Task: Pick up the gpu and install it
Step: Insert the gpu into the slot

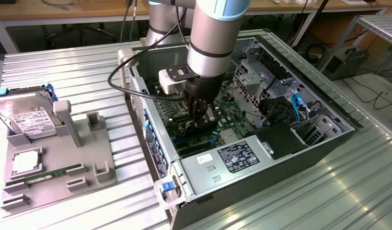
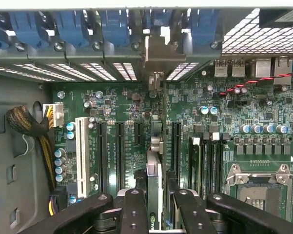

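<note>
The gripper (image 2: pixel 156 207) is clamping the gpu (image 2: pixel 154 146) edge-on, so it's showing as a thin dark card with a silver bracket, standing over the green motherboard (image 2: pixel 122 105) inside the computer case (image 1: pixel 324 139).

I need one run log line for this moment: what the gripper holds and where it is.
gripper: shut on gpu | gpu: edge-on, over motherboard slots | location: inside computer case | hard drive: on grey holder outside case
</note>
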Robot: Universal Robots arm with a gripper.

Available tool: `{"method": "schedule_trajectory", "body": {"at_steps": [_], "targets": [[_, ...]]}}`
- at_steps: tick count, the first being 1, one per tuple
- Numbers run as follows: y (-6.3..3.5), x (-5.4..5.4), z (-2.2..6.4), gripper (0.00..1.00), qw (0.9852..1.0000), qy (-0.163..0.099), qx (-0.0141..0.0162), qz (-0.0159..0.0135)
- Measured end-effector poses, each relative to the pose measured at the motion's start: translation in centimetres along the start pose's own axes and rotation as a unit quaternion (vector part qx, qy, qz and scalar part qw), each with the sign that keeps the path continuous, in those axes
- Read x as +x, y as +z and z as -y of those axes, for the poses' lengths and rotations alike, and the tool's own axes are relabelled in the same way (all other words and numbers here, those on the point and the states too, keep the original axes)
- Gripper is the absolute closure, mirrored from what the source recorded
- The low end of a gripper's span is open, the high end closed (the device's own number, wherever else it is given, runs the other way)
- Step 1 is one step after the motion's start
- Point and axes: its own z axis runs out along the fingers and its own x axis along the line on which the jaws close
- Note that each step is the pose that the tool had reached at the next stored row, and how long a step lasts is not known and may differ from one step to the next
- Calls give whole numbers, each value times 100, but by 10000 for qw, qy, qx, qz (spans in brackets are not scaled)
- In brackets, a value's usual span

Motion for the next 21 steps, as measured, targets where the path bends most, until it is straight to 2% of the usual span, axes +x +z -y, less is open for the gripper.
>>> {"method": "schedule_trajectory", "body": {"at_steps": [6, 7, 8, 10, 14, 16, 18, 21], "targets": [[14, -2, -3, 74, 10000, -1, 0, 3], [15, -2, -3, 73, 10000, -1, 2, 3], [9, -1, -3, 66, 10000, -1, -1, -1], [-28, -1, -3, 66, 10000, -1, 0, 1], [-206, -1, -3, 66, 10000, -3, 0, 0], [-237, -9, -4, 66, 10000, -2, 0, -3], [-251, -27, -4, 67, 10000, -2, 1, -19], [-253, -62, -7, 87, 10000, -2, 0, -56]]}}
